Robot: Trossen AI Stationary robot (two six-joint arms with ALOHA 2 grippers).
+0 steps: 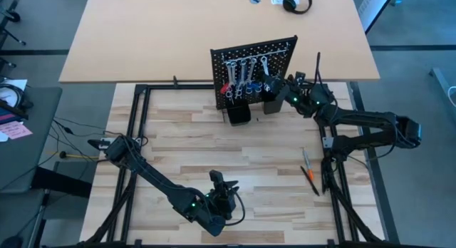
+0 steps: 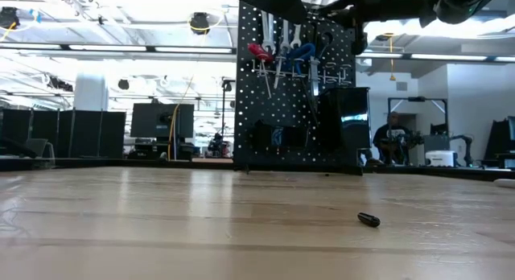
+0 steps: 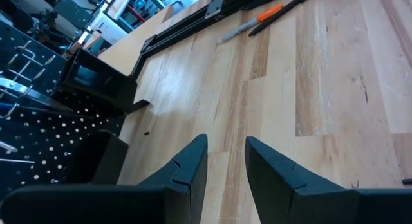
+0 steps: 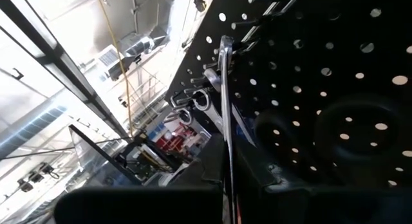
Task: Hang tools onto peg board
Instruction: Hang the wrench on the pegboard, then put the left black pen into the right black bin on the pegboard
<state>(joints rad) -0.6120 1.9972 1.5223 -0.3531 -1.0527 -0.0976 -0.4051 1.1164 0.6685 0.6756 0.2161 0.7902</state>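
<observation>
My right gripper (image 1: 273, 86) is clamped on a slim silver wrench (image 4: 226, 121), flat polished metal, pressed close against the peg board (image 1: 278, 50), a black perforated steel panel upright on the pale plank worktop (image 1: 185, 155). My left gripper (image 3: 225, 161) hovers half open, empty. A grey-and-orange tool (image 1: 311, 178) and a black pen-like one lie well away.
</observation>
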